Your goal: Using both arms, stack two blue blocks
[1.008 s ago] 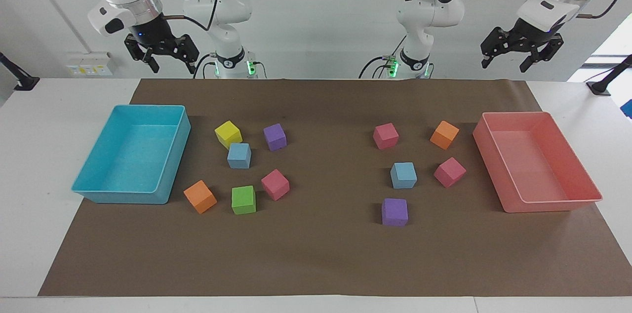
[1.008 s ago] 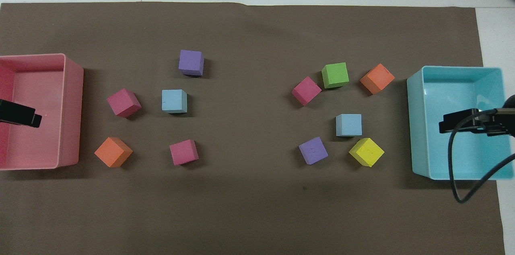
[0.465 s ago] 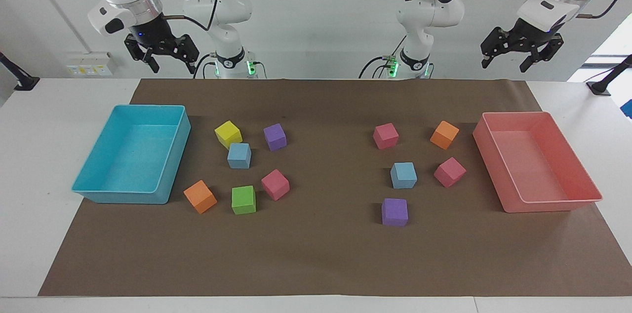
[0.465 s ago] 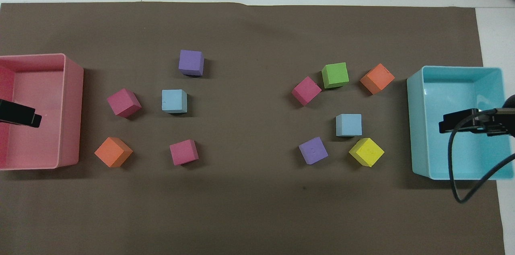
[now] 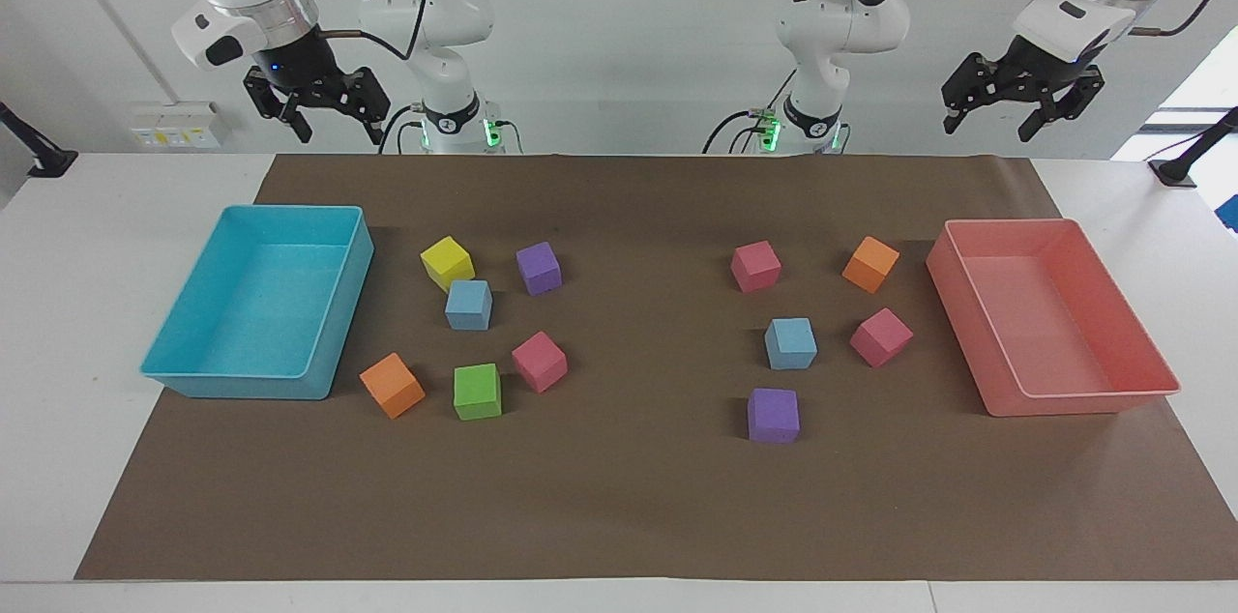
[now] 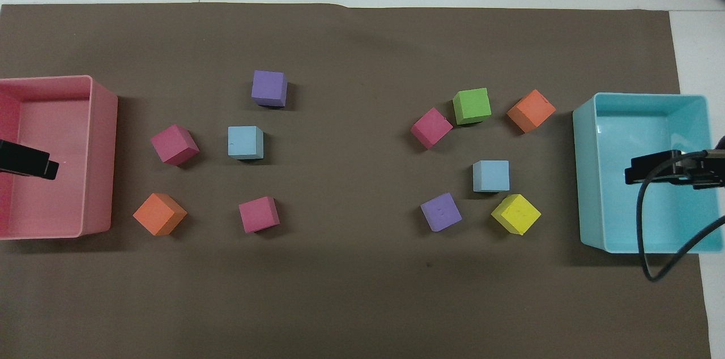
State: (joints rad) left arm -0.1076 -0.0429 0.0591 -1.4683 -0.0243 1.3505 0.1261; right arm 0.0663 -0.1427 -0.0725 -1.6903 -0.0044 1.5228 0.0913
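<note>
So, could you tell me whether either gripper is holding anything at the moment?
Nothing is held: the left gripper and right gripper both hang open and empty.

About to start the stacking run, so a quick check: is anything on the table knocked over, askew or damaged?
Nothing stands out. Both blue blocks sit flat on the brown paper, apart from the other cubes, some of which are merely turned at angles. Both trays sit upright.

2 blue blocks (image 6: pixel 245 142) (image 6: pixel 491 175) on brown mat (image 6: pixel 351 291), well apart. Left gripper (image 6: pixel 28 159) tip over pink tray (image 6: pixel 102 155); right gripper (image 6: pixel 651 169) tip over turquoise tray (image 6: pixel 586 178).
</note>
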